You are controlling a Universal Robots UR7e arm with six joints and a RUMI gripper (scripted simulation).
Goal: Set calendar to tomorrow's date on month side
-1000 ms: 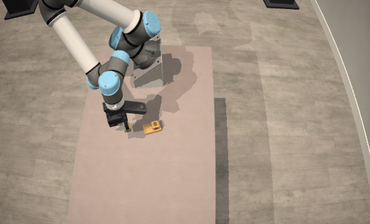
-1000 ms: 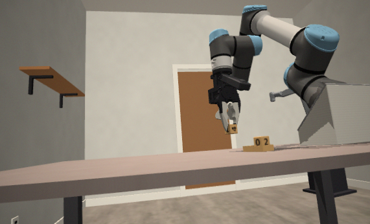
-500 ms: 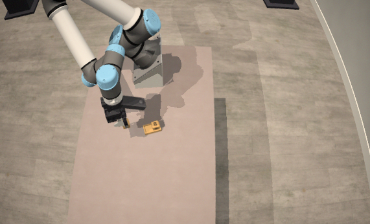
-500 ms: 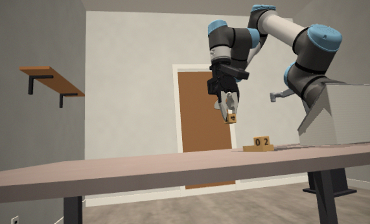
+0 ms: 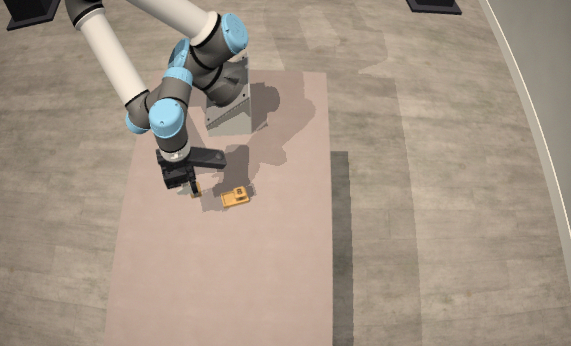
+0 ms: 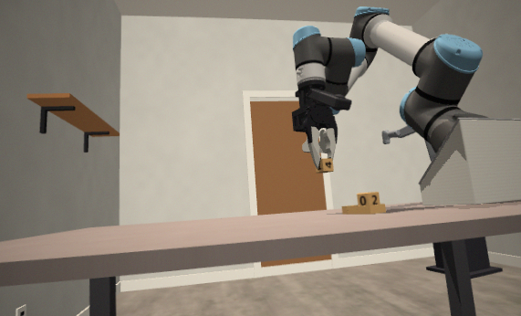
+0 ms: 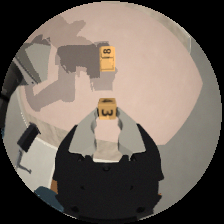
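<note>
One cube [image 5: 199, 189] [image 6: 326, 165] [image 7: 107, 109], clamped between the fingers of my gripper [image 5: 195, 189] [image 6: 324, 160] [image 7: 107, 107], above the table [image 5: 218, 270] [image 6: 217, 233] [image 7: 145, 85]; one tray [image 5: 228, 199] [image 6: 356, 209] [image 7: 107, 65] on the table; second cube [image 5: 240, 192] [image 6: 368, 199] [image 7: 107, 51] at one end of the tray, 8 on top

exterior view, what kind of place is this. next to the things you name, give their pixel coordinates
Probably a plain indoor room set up as a robot work area: a robot arm [image 5: 165, 117] [image 6: 456, 52] is mounted at a long table [image 5: 218, 280] [image 6: 208, 256], with a brown door [image 6: 286, 160] behind and a wooden shelf [image 6: 73, 107] on the wall.
</note>
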